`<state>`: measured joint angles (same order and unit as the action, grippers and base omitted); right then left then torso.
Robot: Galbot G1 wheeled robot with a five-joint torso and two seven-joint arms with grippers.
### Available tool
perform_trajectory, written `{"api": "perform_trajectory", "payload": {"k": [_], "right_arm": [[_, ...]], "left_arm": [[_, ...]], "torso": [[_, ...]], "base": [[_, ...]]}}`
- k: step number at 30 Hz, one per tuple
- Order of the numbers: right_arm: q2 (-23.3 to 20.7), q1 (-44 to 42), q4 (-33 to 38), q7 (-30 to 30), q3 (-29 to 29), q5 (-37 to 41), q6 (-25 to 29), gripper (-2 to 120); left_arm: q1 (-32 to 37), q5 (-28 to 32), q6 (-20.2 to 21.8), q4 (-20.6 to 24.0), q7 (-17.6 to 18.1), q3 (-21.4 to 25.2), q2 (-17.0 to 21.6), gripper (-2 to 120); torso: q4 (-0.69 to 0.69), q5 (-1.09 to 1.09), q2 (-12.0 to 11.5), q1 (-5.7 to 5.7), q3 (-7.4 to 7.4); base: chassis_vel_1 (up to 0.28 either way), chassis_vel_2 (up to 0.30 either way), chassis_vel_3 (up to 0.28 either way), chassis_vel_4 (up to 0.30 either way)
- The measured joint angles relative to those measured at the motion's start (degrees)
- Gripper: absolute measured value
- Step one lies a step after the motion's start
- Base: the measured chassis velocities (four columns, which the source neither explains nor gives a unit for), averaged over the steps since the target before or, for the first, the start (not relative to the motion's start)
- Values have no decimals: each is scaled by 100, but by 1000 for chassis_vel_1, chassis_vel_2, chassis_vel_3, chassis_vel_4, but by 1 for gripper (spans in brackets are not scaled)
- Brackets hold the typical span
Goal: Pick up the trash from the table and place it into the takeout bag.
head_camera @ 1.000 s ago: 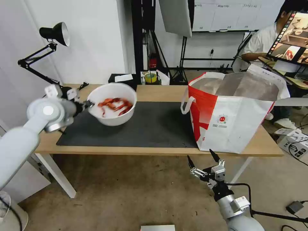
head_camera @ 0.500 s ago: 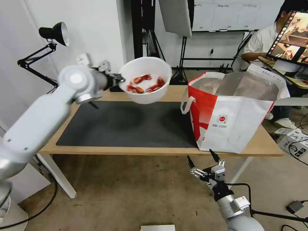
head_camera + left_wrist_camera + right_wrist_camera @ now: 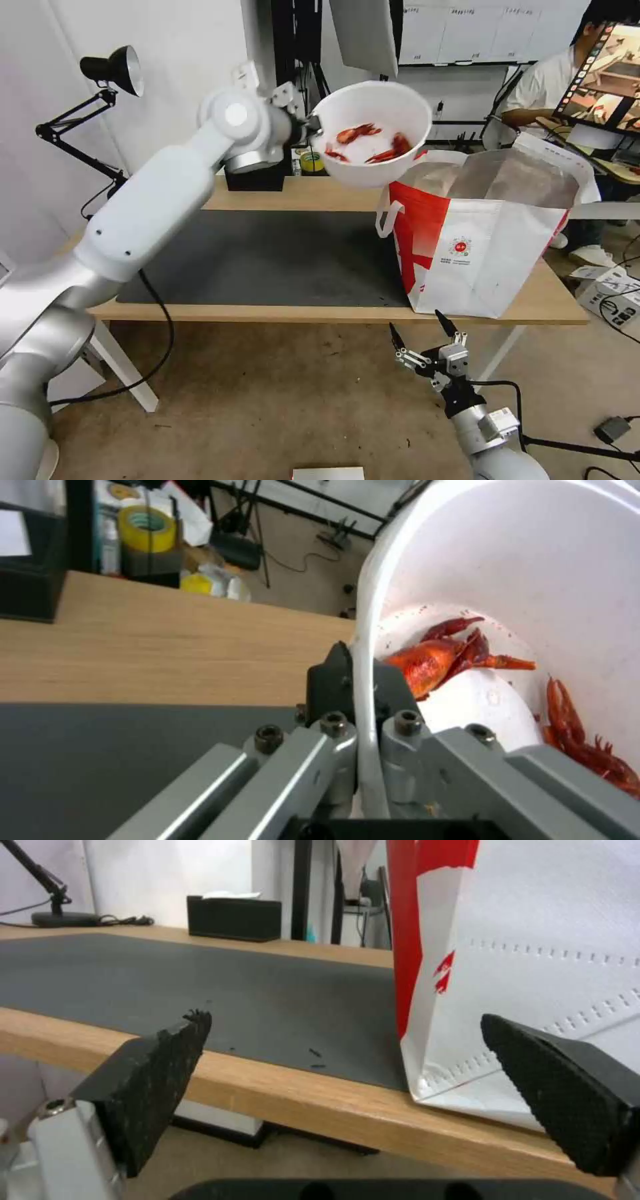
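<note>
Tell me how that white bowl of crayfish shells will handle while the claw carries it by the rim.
The white bowl probably is stiff and light: the left claw holds it aloft by a thin rim pinch alone. It already tilts, so the loose crayfish shells could slide. The smooth rim may slip or pivot between the pads.

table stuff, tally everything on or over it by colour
white: 2, the bowl held up by the left tool, the red-panelled bag
black: 3, the mat, the tissue box, the desk lamp
total: 5
</note>
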<state>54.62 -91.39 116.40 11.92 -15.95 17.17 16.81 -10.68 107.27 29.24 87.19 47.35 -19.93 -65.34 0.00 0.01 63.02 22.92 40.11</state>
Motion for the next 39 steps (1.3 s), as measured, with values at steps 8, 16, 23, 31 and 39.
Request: {"api": "perform_trajectory", "payload": {"k": [8,16,23,31,39], "right_arm": [[0,0,0,0,0,0,0,100],[0,0,0,0,0,0,0,100],[0,0,0,0,0,0,0,100],[0,0,0,0,0,0,1,100],[0,0,0,0,0,0,0,100]], "left_arm": [[-244,-207,-125,-325,40,-250,-515,0],[-296,-989,-480,-728,-34,-697,-1163,0],[-189,-1780,-1050,-923,-82,-1121,-1517,0],[76,-2680,-1435,-783,-343,-1533,-1482,0],[79,-2874,-1411,-542,-577,-1715,-1361,0]], "torso": [[0,0,1,0,0],[-1,0,1,0,-1],[0,-1,1,0,-1],[2,-2,1,0,0],[1,-1,1,0,0]], "base": [[0,0,0,0],[0,0,0,0],[0,0,0,0],[0,0,0,0],[0,0,0,0]]}}
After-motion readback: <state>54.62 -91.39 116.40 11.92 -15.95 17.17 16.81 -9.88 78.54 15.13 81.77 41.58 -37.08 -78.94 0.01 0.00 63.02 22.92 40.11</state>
